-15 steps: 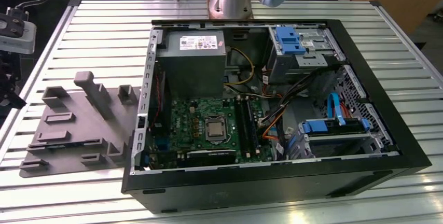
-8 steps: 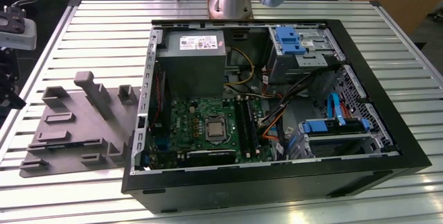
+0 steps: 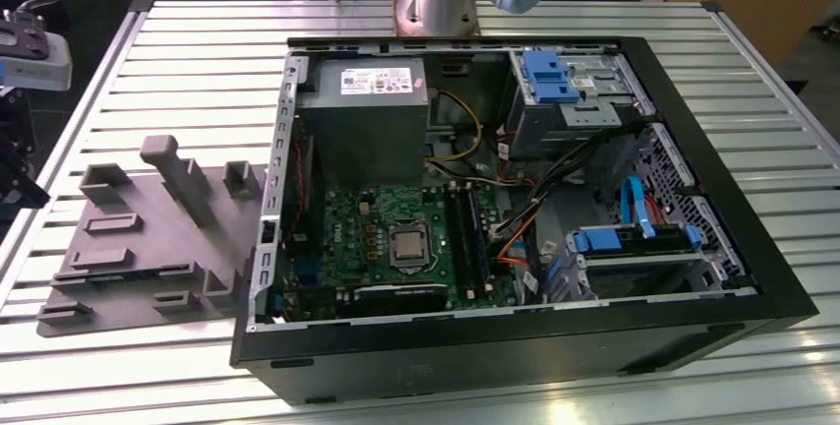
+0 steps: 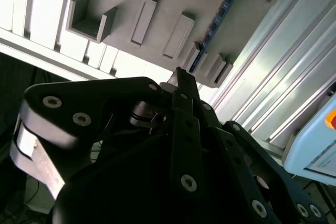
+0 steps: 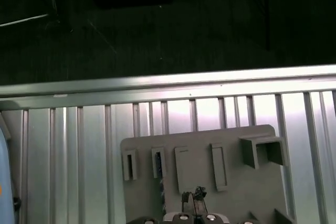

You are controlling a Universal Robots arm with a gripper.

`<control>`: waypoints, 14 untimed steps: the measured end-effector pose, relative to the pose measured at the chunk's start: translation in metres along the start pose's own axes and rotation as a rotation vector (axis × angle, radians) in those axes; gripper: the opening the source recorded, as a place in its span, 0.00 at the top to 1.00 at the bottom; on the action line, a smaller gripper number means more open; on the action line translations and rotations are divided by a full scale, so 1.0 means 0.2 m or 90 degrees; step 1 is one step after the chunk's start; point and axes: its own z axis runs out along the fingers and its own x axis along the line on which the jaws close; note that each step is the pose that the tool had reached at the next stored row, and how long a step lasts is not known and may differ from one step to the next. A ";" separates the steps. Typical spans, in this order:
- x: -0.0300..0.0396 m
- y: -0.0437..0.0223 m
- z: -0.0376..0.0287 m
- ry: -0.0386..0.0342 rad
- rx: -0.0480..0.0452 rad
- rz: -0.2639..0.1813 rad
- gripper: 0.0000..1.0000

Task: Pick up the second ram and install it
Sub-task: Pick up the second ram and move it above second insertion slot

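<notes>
One memory stick [image 5: 158, 165] stands on edge between the grey tray's [image 5: 241, 192] blocks, at nine o'clock from the computer case [image 3: 525, 346], probably for gripping from above. The pincer [image 4: 181, 74] hovers over it, seemingly pressed together, empty.

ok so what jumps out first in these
An open computer case dominates the slatted table, its green motherboard bare beside a grey power supply. On the exterior view's left lies a grey plastic tray; in the second wrist view the hand hangs close to a thin ram stick standing on edge in that tray.
</notes>
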 end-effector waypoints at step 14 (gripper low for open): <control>0.000 -0.008 0.009 0.0002 -0.0001 -0.006 0.89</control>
